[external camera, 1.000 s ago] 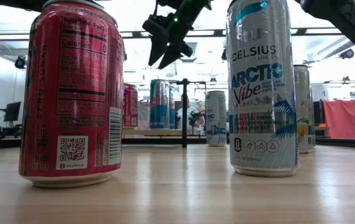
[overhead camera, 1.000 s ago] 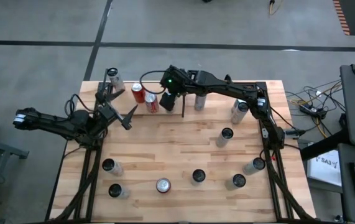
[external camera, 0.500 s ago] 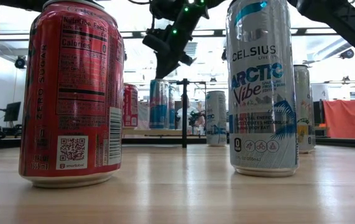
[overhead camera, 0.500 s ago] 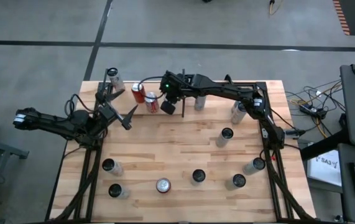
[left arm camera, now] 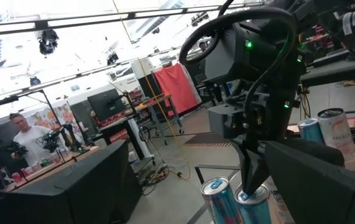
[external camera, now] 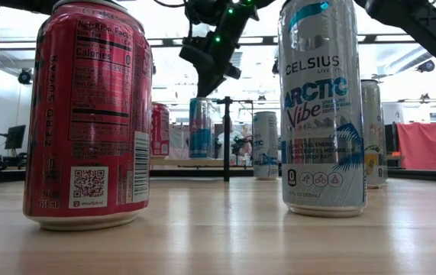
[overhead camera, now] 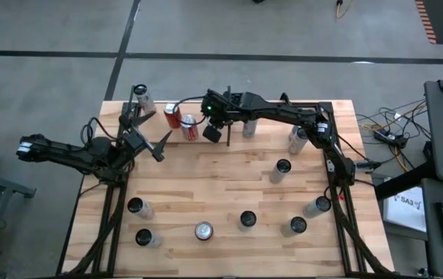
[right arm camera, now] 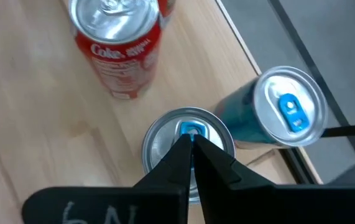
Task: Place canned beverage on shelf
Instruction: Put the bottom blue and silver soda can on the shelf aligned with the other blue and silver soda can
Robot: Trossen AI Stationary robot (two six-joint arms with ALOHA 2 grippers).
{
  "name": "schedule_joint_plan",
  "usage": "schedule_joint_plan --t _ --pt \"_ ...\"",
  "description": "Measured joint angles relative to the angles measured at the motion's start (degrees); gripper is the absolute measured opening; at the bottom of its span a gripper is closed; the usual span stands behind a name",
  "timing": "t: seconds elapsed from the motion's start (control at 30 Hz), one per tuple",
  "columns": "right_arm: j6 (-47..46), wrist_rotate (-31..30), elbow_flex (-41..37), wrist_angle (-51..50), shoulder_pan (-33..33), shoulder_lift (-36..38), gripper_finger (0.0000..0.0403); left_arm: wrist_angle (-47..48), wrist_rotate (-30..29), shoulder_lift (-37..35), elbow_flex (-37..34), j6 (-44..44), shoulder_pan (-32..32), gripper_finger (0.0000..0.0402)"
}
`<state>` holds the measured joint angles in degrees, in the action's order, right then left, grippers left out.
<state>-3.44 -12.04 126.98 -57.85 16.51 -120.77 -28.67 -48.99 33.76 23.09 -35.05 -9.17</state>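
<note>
Four cans [right arm camera: 186, 146] already stand on the shelf [right arm camera: 34, 143] at the desk's far edge, the right gripper [right arm camera: 191, 146] pressed together above one, the left gripper [overhead camera: 145, 133] spread nearby, and many cans [overhead camera: 283, 167] remain unplaced.

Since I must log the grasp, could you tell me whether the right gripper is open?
No, the right gripper is shut, its tips together above a blue-tabbed can.
</note>
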Motion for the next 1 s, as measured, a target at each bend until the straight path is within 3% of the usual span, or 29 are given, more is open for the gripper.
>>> schedule_joint_plan --t 0.3,1.0 --pt "0.48 -3.39 -0.13 0.54 0.00 0.00 0.0009 0.00 0.00 0.00 0.00 -0.04 0.00 0.0361" --pt "2.07 -4.54 -0.20 3.33 1.71 -0.13 0.0009 0.00 0.00 0.00 0.00 -0.50 0.00 0.0361"
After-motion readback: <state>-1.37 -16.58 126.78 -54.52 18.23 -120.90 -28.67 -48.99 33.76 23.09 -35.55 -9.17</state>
